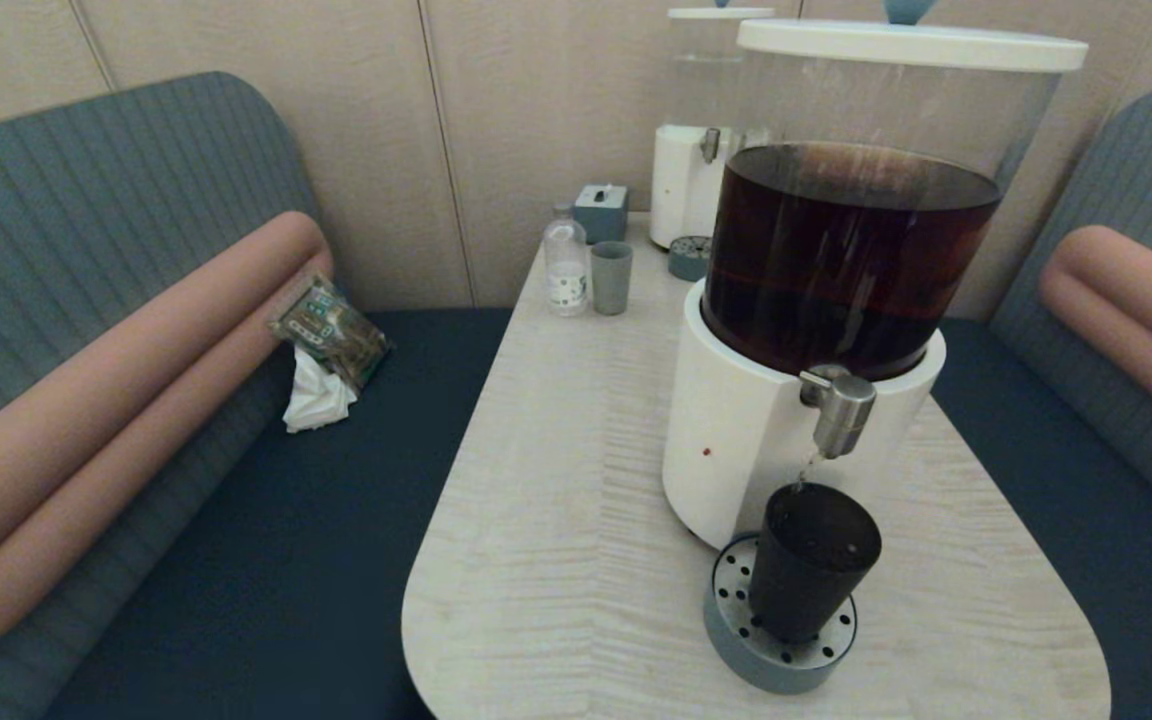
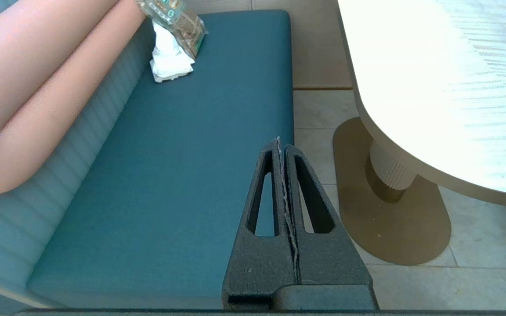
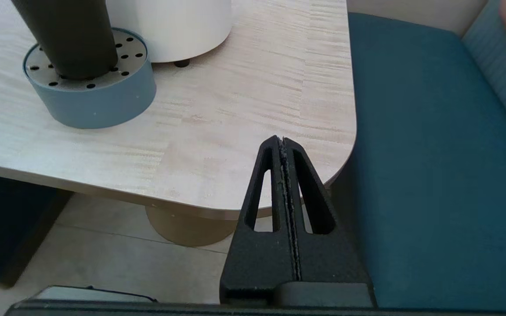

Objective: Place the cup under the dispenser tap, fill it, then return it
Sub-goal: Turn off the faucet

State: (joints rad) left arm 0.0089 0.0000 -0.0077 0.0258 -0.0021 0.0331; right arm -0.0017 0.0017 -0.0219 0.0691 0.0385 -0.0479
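Support surface is a pale wood-grain table [image 1: 556, 520] with rounded corners, on a ribbed pedestal with a flat oval foot on the tiled floor. Standing directly on it: the large dispenser [image 1: 816, 330] with white base and dark brown liquid; a grey-blue perforated drip tray [image 1: 778, 640] just in front of that base, bearing the cup [image 1: 811, 560] upright. At the far end: a second, clear dispenser [image 1: 701, 140], a smaller drip tray [image 1: 688, 257], a small clear bottle [image 1: 566, 262], a grey-blue cup [image 1: 611, 277] and a small grey box [image 1: 601, 211].
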